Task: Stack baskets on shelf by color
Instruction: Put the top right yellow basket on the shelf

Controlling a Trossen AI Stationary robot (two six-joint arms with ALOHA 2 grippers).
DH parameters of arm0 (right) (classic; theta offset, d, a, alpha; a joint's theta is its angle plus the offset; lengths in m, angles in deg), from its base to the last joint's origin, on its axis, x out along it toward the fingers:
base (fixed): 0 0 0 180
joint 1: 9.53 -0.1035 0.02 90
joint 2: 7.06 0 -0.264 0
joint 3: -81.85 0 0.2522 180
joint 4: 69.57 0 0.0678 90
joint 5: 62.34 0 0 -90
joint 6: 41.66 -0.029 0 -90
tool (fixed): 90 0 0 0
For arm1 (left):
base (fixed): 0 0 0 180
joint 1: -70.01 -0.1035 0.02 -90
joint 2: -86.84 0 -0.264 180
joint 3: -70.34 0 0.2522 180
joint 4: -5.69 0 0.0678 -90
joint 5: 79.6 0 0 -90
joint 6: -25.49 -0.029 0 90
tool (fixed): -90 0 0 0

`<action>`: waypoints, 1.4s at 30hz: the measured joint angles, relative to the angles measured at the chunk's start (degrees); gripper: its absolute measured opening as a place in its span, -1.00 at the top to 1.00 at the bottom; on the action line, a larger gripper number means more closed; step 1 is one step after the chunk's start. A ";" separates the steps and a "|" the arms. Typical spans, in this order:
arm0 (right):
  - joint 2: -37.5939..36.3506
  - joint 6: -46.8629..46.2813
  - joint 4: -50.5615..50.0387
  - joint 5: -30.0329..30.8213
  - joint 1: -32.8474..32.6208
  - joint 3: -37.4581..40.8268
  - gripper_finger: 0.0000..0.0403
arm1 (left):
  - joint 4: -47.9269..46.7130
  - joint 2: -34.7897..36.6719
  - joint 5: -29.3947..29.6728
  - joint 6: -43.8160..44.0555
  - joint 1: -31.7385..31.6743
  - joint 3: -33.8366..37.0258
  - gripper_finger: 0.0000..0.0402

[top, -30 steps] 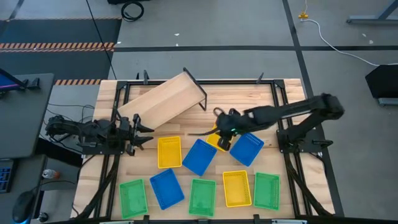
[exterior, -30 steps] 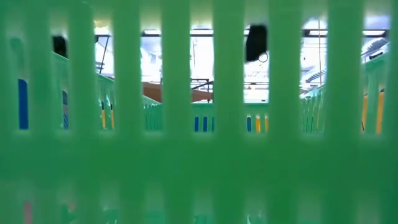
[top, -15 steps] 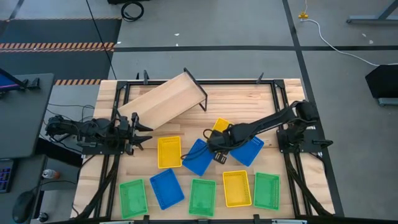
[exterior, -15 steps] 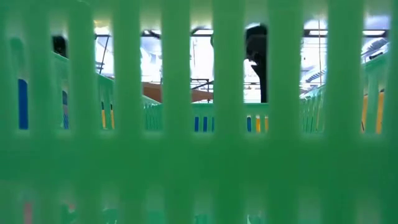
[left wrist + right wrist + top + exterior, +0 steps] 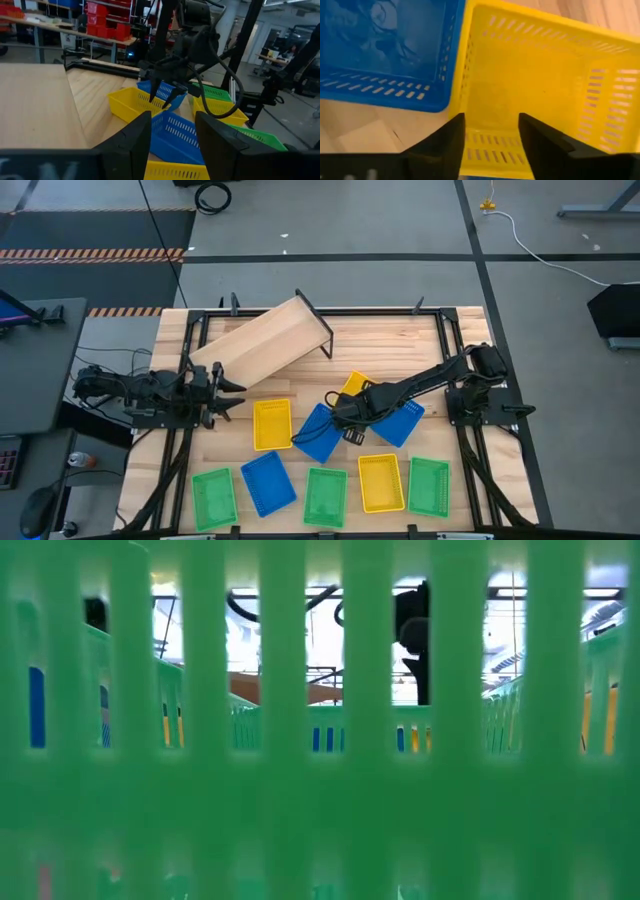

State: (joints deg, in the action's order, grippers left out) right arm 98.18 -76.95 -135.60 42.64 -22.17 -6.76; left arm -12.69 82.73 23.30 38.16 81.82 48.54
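Jaws spread on your right gripper (image 5: pixel 487 135), poised over the near wall of the yellow basket (image 5: pixel 535 95) wedged between two blue baskets (image 5: pixel 320 432) mid-table. Straddle that wall squarely, clamp, then lift clear toward the shelf (image 5: pixel 262 340). Left gripper (image 5: pixel 226 392) waits, parted.

The yellow basket (image 5: pixel 530 95) looked like smooth, slightly glossy moulded plastic with slotted walls, as did the blue basket (image 5: pixel 385 50) beside it. The tabletop (image 5: pixel 400 345) was pale slatted wood with visible grain, the shelf (image 5: pixel 262 340) smooth matt plywood. The right gripper (image 5: pixel 489 137) had matt black fingers.
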 joint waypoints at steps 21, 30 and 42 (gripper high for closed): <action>-1.02 3.55 -1.31 -2.87 -0.11 0.07 -0.21 | -1.37 -0.80 11.22 6.27 0.02 0.12 0.20; 2.70 12.77 0.37 -2.75 0.60 0.11 -0.17 | 3.34 -0.78 13.23 3.42 -0.02 0.16 0.20; -1.35 13.44 -4.72 -0.98 1.46 0.11 -0.17 | 9.93 -0.78 13.30 -1.30 -0.02 0.16 0.20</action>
State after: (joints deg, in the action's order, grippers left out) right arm 96.83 -63.51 -140.32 41.66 -20.72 -6.65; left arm -2.76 81.96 36.60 36.86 81.80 48.70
